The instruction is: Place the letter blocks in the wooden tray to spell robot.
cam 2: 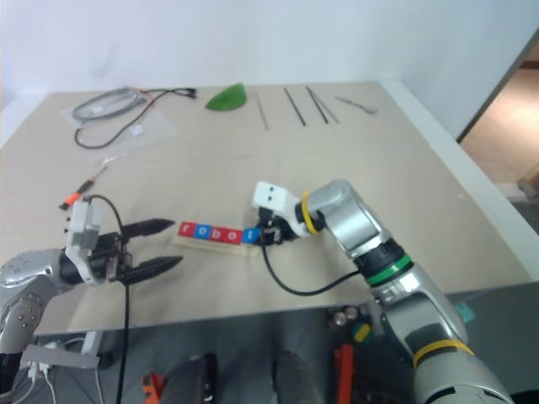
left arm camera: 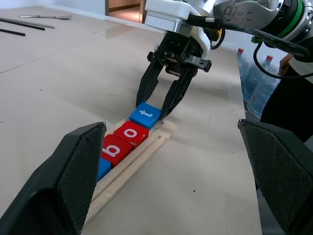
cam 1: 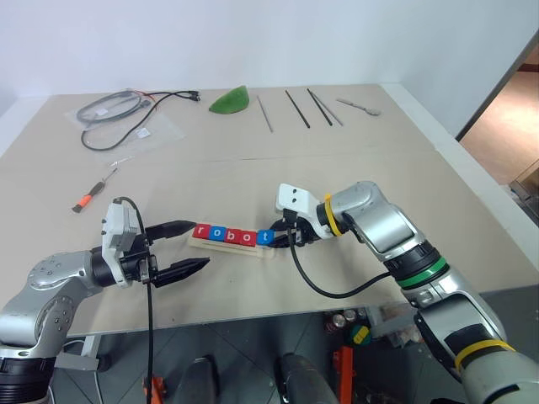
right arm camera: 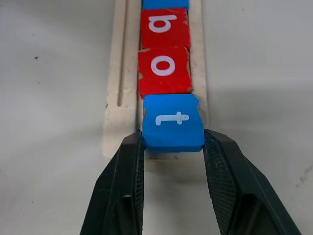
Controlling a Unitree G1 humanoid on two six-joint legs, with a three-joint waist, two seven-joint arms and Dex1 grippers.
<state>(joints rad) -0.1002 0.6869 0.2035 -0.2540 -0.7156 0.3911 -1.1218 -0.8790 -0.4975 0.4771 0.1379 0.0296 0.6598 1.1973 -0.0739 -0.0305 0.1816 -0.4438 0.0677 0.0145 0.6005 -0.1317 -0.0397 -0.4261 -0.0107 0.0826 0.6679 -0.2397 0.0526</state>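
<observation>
The blue t block (right arm camera: 173,122) sits clamped between the two black fingers of my right gripper (right arm camera: 172,147), at the near end of the wooden tray (right arm camera: 115,73), a little below the centre of the right wrist view. It looks slightly tipped over the tray's end rather than lying flat in the groove. Just beyond it in the groove lie the red o block (right arm camera: 164,71), then the red b block (right arm camera: 163,27), and the edge of another blue block (right arm camera: 165,3) at the top of that view. In the left eye view the whole row of letter blocks (cam 1: 227,235) lies in the lower middle of the frame and reads r, o, b, o, t.

My left gripper (cam 1: 187,247) hangs level at the tray's other end, lower left of the frame, its fingers spread wide with nothing between them.

Farther up the table (cam 1: 438,194), at upper left, lie a coiled cable (cam 1: 114,108) and a screwdriver (cam 1: 93,192); a green piece (cam 1: 230,101) and thin rods (cam 1: 296,108) lie along the top.
</observation>
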